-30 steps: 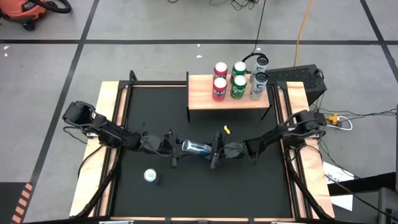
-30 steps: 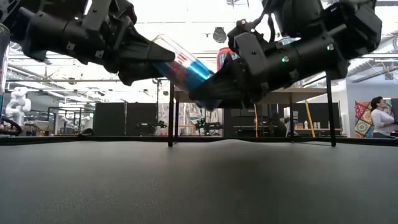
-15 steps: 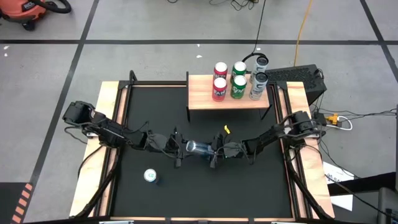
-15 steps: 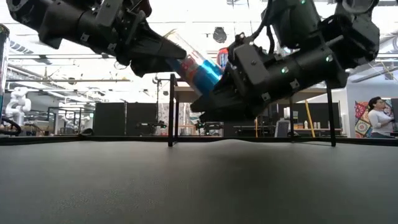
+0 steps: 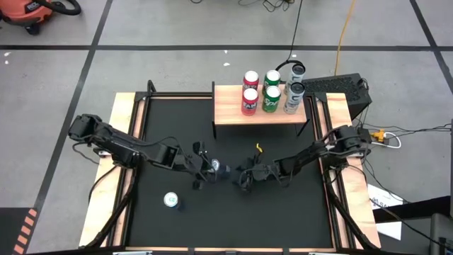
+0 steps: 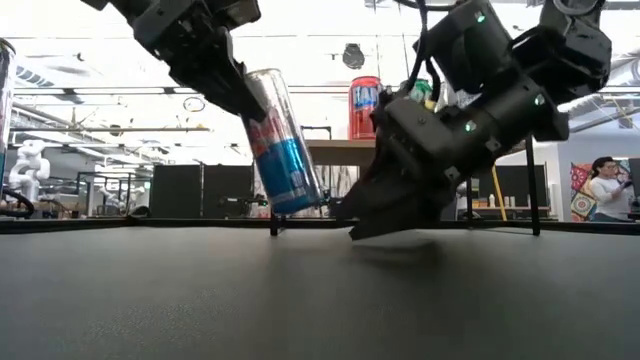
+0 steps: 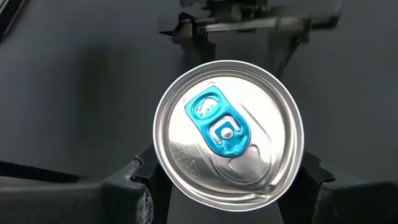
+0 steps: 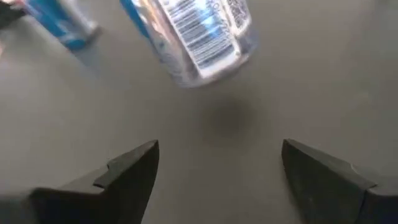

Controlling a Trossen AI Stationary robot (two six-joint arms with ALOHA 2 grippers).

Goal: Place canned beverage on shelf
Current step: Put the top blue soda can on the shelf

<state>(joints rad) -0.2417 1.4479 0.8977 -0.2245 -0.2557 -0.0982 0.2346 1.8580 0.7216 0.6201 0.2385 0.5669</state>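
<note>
A slim blue-and-silver can [image 6: 283, 140] hangs in my left gripper [image 6: 232, 80] over the middle of the black table [image 5: 177, 127], nearly upright; its lid with a blue tab fills the left wrist view [image 7: 227, 134]. My right gripper [image 5: 244, 177] is open and empty just to the can's right, its fingertips low over the table [image 6: 365, 225]; its wrist view [image 8: 217, 168] shows the can [image 8: 193, 31] beyond the open fingers. The shelf [image 5: 233, 113] stands at the table's far edge on thin black legs, with several cans on it. My left gripper pinches the can's upper end, just below the lid's rim [image 7: 163, 171], between its two fingers [image 7: 134, 183], one on each side. The fingers slant down from above and from the table's left. The can hangs clear of the table, tilted, with its bottom [image 6: 298, 205] toward the right.
Another can [image 5: 170, 200] stands upright on the table near the front left. A small yellow piece sits on my right gripper. On the shelf stand two red cans [image 5: 250, 95], two green ones [image 5: 272, 93] and two silver ones [image 5: 294, 92].
The can was held slanted between both grippers. My right gripper has let go of its bottom end, drawn back toward the right and sunk toward the table. My left gripper has tipped downward, swinging the can from slanted to nearly upright, its bottom now down.
</note>
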